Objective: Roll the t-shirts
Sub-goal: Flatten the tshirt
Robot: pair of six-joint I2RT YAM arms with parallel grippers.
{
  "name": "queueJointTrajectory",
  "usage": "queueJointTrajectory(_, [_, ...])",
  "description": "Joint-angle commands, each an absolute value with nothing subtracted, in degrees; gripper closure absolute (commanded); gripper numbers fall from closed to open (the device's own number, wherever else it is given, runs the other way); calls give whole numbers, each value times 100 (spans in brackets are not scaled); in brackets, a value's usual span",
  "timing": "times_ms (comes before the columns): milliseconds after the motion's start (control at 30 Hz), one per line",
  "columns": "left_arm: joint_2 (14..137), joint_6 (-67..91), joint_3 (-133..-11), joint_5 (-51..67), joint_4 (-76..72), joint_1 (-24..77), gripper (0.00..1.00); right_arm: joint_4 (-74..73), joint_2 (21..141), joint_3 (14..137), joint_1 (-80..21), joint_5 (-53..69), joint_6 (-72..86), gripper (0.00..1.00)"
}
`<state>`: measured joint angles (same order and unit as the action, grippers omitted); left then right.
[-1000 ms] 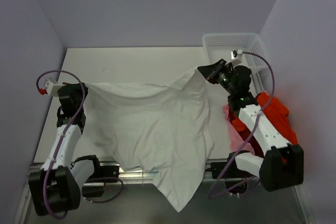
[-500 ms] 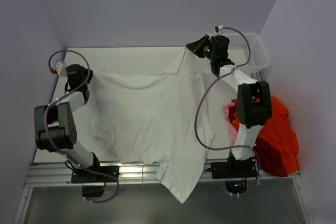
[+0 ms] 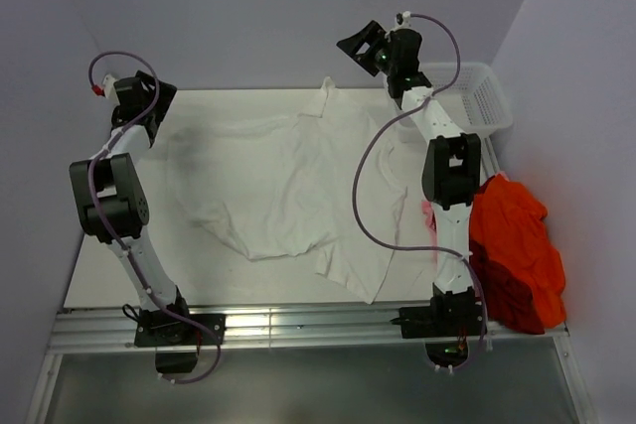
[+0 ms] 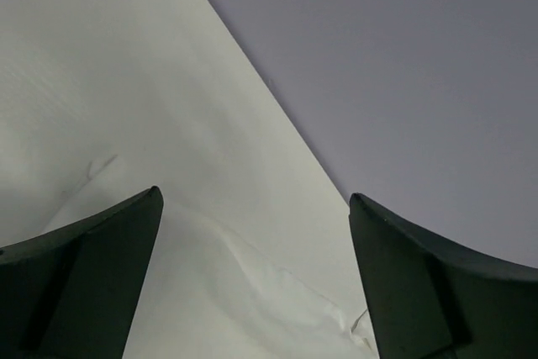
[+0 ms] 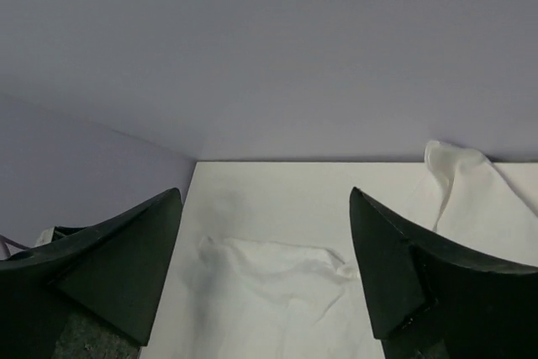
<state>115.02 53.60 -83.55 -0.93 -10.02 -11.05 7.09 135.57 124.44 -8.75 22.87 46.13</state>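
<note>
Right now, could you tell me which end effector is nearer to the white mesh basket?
Right. The right end effector hovers just left of the white mesh basket; the left end effector is at the table's far left corner, across the white t-shirt.

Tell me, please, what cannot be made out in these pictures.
- Orange shirts, top view: how many; heaped, partly behind the right arm.
- Basket, top view: contents; too small, arm crosses it.
- White shirt, wrist views: mostly cut off by frame edges.
</note>
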Motion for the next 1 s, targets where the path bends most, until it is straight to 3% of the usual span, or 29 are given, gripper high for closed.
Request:
queueJointTrajectory(0, [10734, 5151, -8298, 26, -229, -1107, 2, 712, 12484, 11633, -774, 2215, 4360, 14])
queueJointTrajectory(233, [9408, 4799, -7517, -395, 825, -1072, 3, 396, 10498, 9249, -677, 2074, 3885, 29])
queueJointTrajectory(467, [7859, 4834, -6014, 8, 941, -1046, 7, 44, 8696, 6928, -782, 1995, 3797, 48])
queueJointTrajectory(767, [6803, 4606, -5080, 255, 1582, -940, 7, 252, 8103, 5424, -2740, 1854, 3445, 45])
queueJointTrajectory(967, [6872, 4465, -5124, 430, 1696, -1133, 7, 255, 9104, 6229, -4066, 1600, 3305, 42])
